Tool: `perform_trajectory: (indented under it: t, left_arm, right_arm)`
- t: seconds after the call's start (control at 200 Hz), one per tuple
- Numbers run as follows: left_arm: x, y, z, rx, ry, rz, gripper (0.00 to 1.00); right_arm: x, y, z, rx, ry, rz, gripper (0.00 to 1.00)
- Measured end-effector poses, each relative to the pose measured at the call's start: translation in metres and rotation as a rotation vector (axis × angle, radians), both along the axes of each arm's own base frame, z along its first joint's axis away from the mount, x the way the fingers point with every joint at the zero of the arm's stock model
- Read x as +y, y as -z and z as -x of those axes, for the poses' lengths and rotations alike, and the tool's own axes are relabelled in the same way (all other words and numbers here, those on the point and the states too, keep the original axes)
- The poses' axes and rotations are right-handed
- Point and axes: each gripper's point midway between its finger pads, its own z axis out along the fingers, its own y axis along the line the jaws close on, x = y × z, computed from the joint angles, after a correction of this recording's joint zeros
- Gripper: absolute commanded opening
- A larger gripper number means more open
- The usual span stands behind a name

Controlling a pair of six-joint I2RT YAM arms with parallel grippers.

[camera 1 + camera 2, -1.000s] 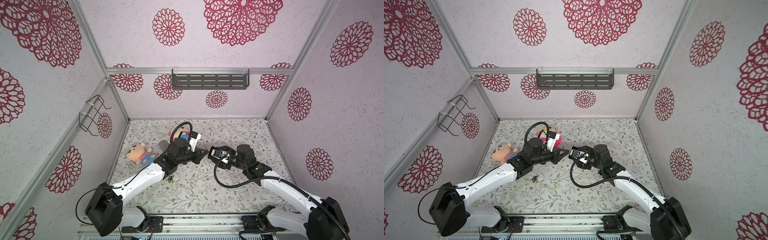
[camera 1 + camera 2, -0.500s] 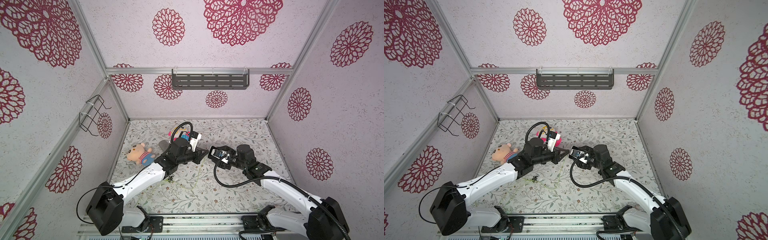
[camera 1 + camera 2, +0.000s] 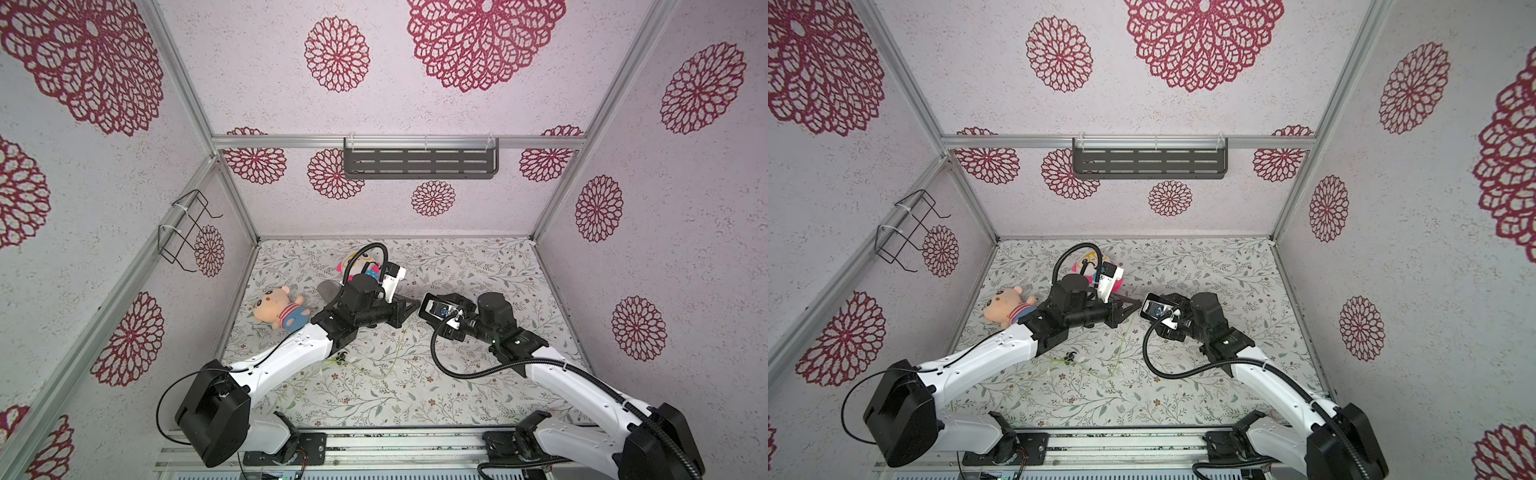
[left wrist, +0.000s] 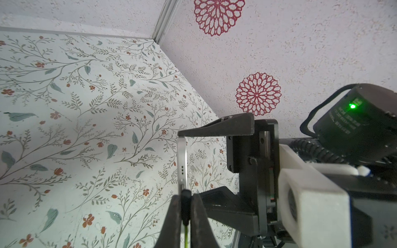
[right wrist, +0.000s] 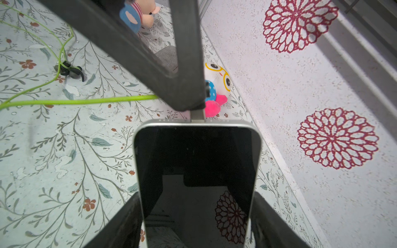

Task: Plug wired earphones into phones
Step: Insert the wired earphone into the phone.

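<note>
Our left tool (image 4: 185, 196) closed tight on small dark plug (image 4: 185, 206) of thin yellow-green wired earphones (image 5: 86, 101), our right tool (image 5: 196, 195) clasping flat glossy black phone (image 5: 196, 167) by sides

phone (image 5: 196, 163): glossy black screen, silver rim. earphone cable (image 5: 86, 101): yellow-green; earbuds (image 5: 69, 70): black; earphone plug (image 4: 185, 197): dark. floor mat (image 3: 457, 266): pale, grey-green leafy sprigs, small rust-red flowers. walls (image 3: 257, 83): speckled pinkish white, crimson lace rosettes. frame posts (image 3: 180, 79): silver-grey. plush bear (image 3: 279, 309): peach head, red-white striped top, blue trousers. bespectacled plush toy (image 5: 217, 85): white face, yellow spectacles, blue white-dotted body, pink feet. pouch (image 3: 328, 287): grey. shelf (image 3: 419, 163): dark grey. wire basket (image 3: 183, 232): black. arms (image 3: 286, 361): white links, black joints. status light (image 4: 352, 105): green.
</note>
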Motion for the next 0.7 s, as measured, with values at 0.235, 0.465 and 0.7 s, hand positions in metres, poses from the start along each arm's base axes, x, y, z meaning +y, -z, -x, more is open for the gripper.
perform_trajectory:
  t: [0.235,0.465,0.7]
  left_arm:
    - [-0.0034,-0.0056,0.0041,-0.008,0.038,-0.001,0.00]
    - [-0.0056,-0.0084,0.0049,-0.013,0.056,-0.007,0.00]
    - [-0.0066,-0.0001,0.0054,0.005,0.072,-0.045,0.00]
  right_arm:
    - [-0.0030,-0.0057,0.0036,-0.022,0.001,-0.008,0.54]
    - [-0.0062,-0.0094,0.0050,-0.035,0.009,-0.005,0.53]
    - [-0.0078,-0.0030,0.0072,-0.028,0.003,0.023,0.53]
